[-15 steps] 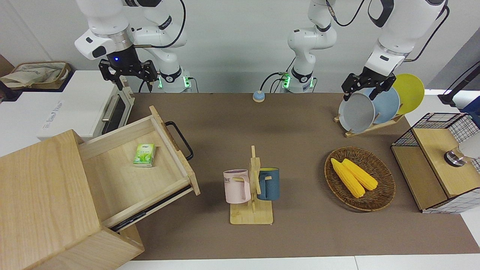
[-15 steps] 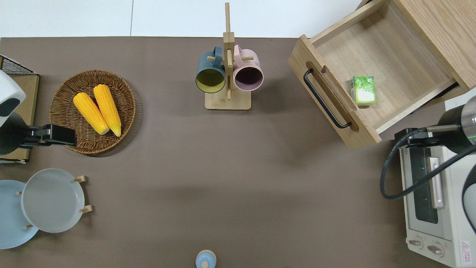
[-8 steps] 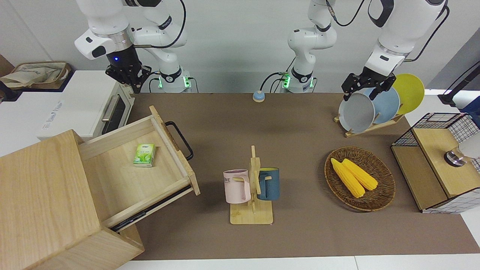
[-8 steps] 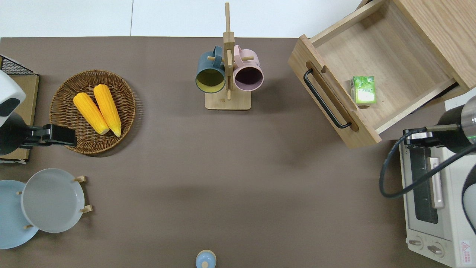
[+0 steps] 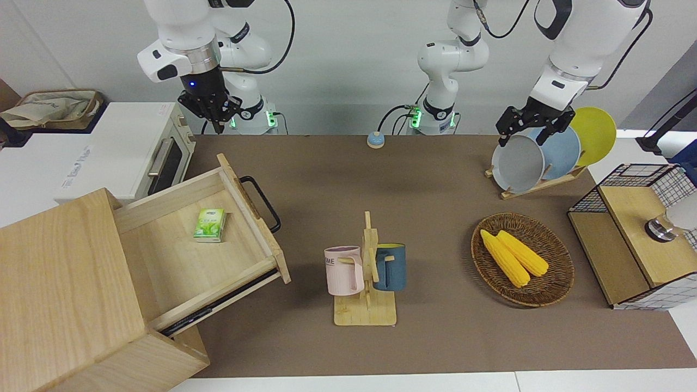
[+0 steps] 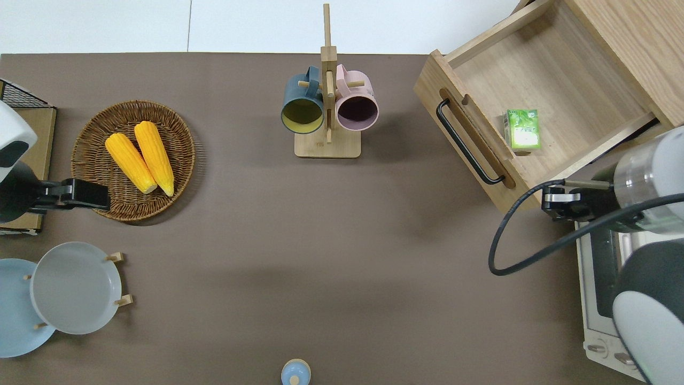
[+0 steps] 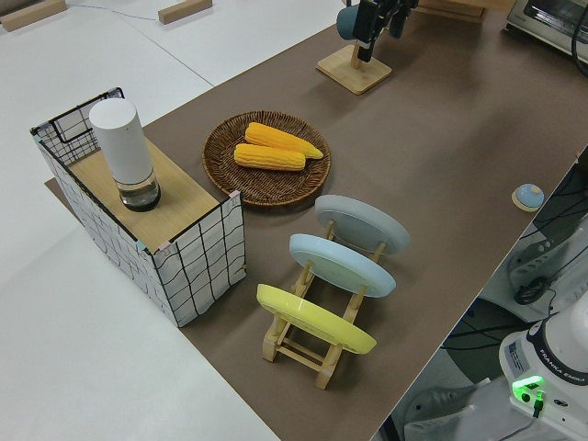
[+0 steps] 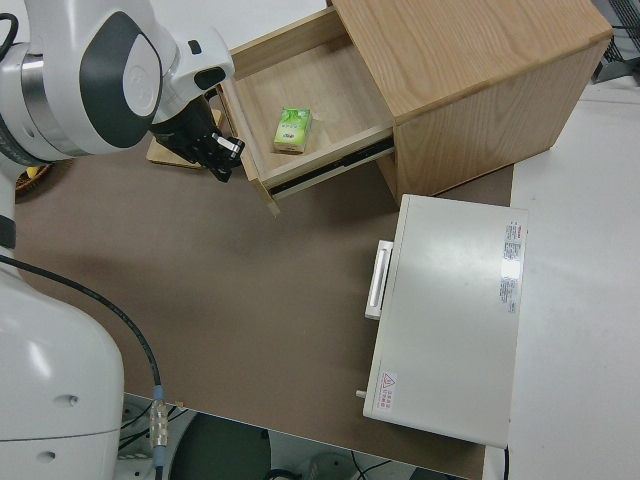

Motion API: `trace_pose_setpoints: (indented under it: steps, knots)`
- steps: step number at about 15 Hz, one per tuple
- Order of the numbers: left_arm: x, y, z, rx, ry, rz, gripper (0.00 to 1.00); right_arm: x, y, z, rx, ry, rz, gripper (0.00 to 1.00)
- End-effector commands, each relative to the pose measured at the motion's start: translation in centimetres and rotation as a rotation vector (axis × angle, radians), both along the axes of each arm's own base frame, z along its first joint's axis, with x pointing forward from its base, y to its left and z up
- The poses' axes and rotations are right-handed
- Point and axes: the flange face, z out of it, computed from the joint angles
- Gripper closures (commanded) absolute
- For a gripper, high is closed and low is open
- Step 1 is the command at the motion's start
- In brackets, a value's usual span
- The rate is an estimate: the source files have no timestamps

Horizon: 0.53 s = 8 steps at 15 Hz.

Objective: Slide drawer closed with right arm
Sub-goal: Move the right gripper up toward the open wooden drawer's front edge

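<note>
Hovering with right gripper clenched, empty, over the table by the open drawer's corner, apart from its handle. Reading "ME" on pink mug.

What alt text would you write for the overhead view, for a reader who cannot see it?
An open wooden drawer with a black handle holds a small green box, while the right arm's claw hangs by its nearest front corner. On the brown table are a mug rack, a basket with two corn cobs, and plates.
</note>
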Motion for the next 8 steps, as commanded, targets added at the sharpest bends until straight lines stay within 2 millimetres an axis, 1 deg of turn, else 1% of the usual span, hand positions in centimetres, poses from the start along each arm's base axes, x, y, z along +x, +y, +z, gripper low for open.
trace_pose_setpoints:
  steps: [1, 2, 3, 5, 8]
  knots:
    - [-0.3, 0.1, 0.4, 0.013, -0.002, -0.007, 0.00, -0.8, 2.4, -0.2, 0.018, 0.003, -0.057, 1.000]
    - [-0.3, 0.0, 0.4, 0.013, -0.004, -0.010, 0.00, -0.9, 3.2, -0.3, 0.021, 0.004, -0.072, 1.000]
    - [-0.3, 0.1, 0.5, 0.013, -0.005, -0.009, 0.00, -1.0, 4.5, -0.4, 0.039, 0.001, -0.085, 1.000]
    - [-0.3, 0.0, 0.4, 0.013, -0.004, -0.010, 0.00, -1.0, 6.0, -0.5, 0.061, -0.010, -0.128, 1.000]
    - [-0.3, -0.1, 0.5, 0.013, -0.005, -0.012, 0.00, -1.0, 9.0, -1.2, 0.075, -0.022, -0.153, 1.000]
